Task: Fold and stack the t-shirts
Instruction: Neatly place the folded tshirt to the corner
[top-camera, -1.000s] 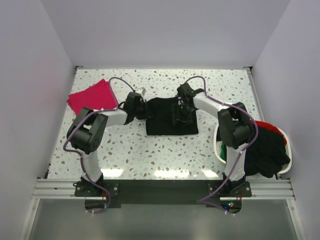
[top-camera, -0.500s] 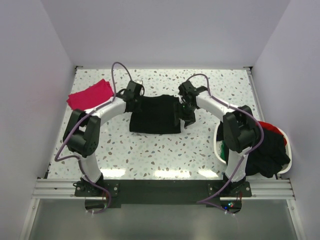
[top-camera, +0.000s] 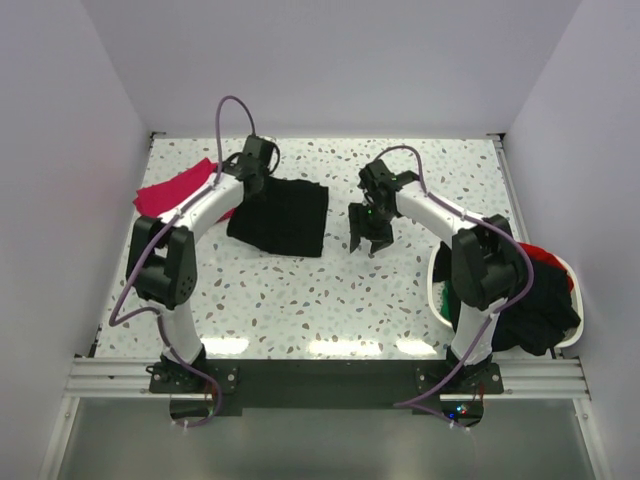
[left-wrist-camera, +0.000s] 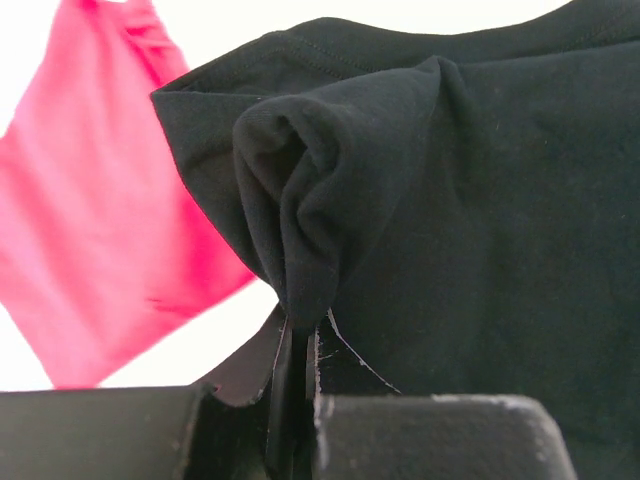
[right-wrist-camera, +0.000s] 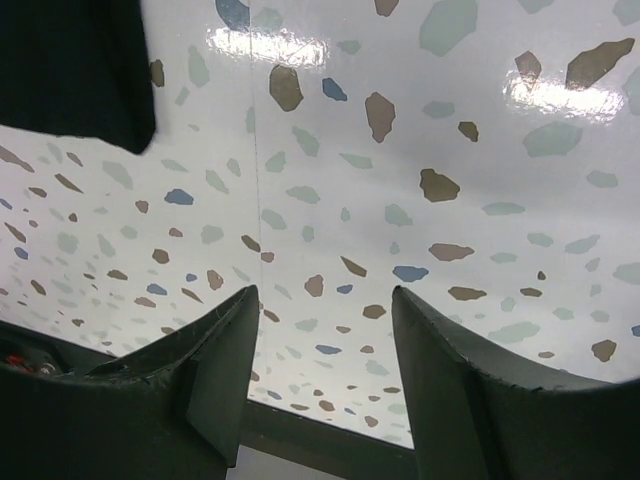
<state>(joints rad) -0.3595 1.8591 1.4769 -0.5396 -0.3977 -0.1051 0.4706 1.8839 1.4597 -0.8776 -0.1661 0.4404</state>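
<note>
Nearest the arms, at the right edge of the bench, a white basket is holding a heap of unfolded t-shirts, black with red and green showing, so most of the work is waiting there. Farther in, the right jaws are hanging wide apart over bare bench, gripping nothing and well apart from any cloth. Left of them the black t-shirt is lying folded to a compact rectangle. The left jaws are pinching a bunched fold at its far-left corner, closed tight on the cloth. Just beyond that corner the magenta-pink t-shirt is lying folded at the far left, with the black one's edge touching or overlapping it. I judge that two shirts are folded, that the black one is being brought onto the pink to begin the stack, and that the basket's shirts are awaiting folding.
</note>
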